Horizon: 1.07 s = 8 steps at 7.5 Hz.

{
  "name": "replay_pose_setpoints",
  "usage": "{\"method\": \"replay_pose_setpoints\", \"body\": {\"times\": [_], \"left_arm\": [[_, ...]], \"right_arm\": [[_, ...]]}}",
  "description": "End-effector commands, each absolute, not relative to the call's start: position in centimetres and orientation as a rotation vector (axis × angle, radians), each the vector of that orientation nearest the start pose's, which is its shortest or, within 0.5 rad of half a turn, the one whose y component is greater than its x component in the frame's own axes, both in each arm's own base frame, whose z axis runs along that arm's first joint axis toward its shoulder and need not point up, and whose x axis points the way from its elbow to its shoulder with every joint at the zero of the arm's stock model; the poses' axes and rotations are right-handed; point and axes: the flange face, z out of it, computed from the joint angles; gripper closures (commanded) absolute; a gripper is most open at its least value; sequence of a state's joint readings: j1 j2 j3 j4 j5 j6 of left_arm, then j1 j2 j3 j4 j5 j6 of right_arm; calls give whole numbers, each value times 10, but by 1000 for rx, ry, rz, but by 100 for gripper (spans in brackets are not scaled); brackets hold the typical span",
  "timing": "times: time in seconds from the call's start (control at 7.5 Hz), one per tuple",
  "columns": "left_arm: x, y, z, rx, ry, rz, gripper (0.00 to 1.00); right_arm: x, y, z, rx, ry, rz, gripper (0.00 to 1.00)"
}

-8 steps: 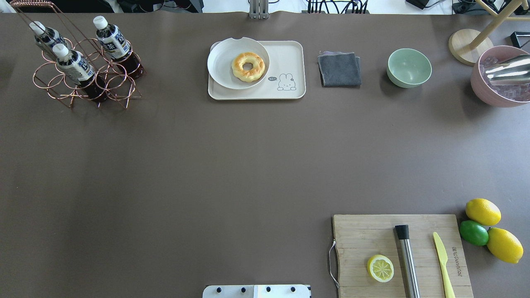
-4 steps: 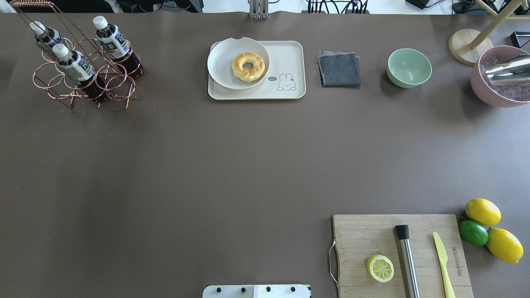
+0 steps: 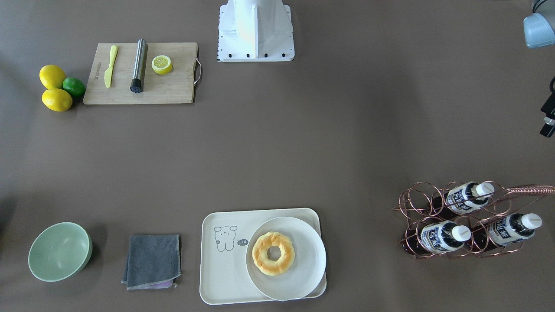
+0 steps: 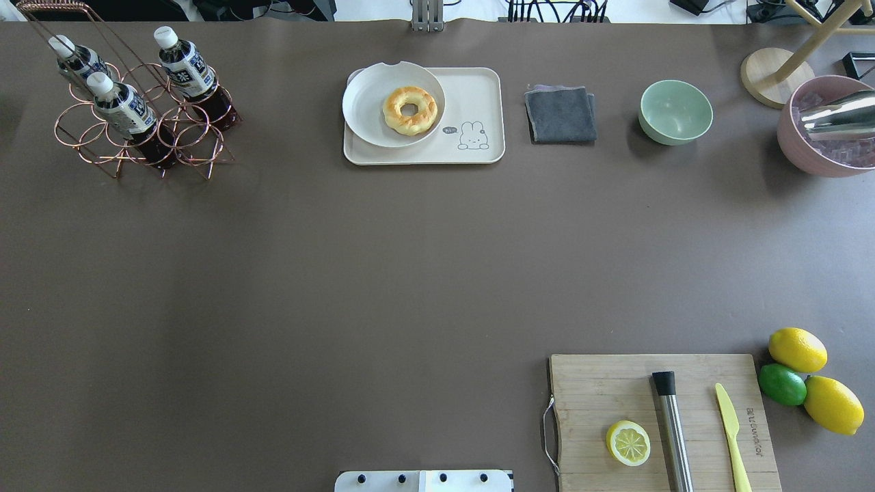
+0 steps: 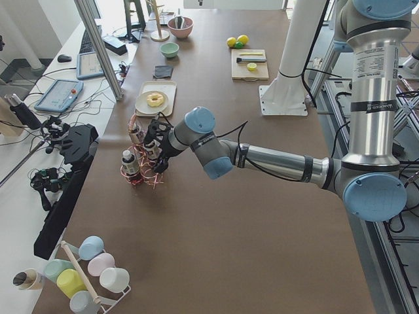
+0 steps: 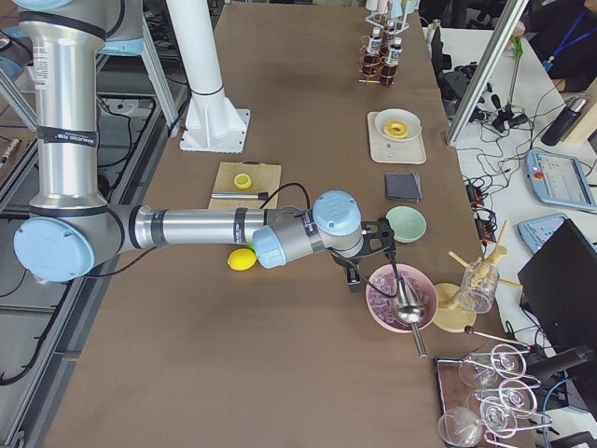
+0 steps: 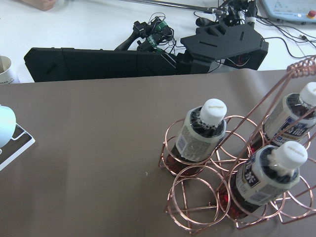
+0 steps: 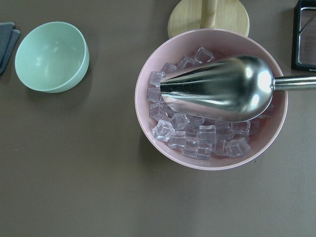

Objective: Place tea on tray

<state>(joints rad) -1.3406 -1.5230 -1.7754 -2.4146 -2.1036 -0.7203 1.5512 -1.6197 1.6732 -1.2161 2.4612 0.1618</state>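
tea (image 4: 125,109) unmoved in rack (image 3: 531,189) | tray (image 4: 478,92) unchanged, plate (image 4: 366,102) on it

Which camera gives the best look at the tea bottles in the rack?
The left wrist view: the tea bottles are close up, caps and labels clear. Overhead and front-facing views show all three smaller; the side views show them tiny; the right wrist view, not at all.

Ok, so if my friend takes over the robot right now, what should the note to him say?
Left claw: by the copper rack; open.
Right claw: above the pink ice bowl; open too.
Tea: all three bottles sit in the rack.
Tray: plate with donut on one side, bear side bare.
Done: nothing yet.
To do: grab one tea and stand it on the bare side.
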Motion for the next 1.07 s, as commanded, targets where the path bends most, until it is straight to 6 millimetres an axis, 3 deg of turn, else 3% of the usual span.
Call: {"method": "replay_pose_setpoints", "body": {"times": [0.0,0.27,0.4,0.53,0.67,0.93], "left_arm": [[91,-496,462,686,859,-214,2],[123,-500,454,733,819,-194,3],[160,-504,447,765,787,-179,6],[179,-511,441,773,790,-162,12],[183,-517,434,781,797,-166,20],[194,-532,422,786,797,-154,25]], "right_arm": [[46,-487,582,302,-907,-50,0],[46,-485,584,300,-907,-50,0],[46,-485,584,300,-907,-51,0],[46,-485,584,300,-905,-50,0],[46,-485,584,300,-905,-50,0],[46,-485,585,299,-905,-49,0]]}}
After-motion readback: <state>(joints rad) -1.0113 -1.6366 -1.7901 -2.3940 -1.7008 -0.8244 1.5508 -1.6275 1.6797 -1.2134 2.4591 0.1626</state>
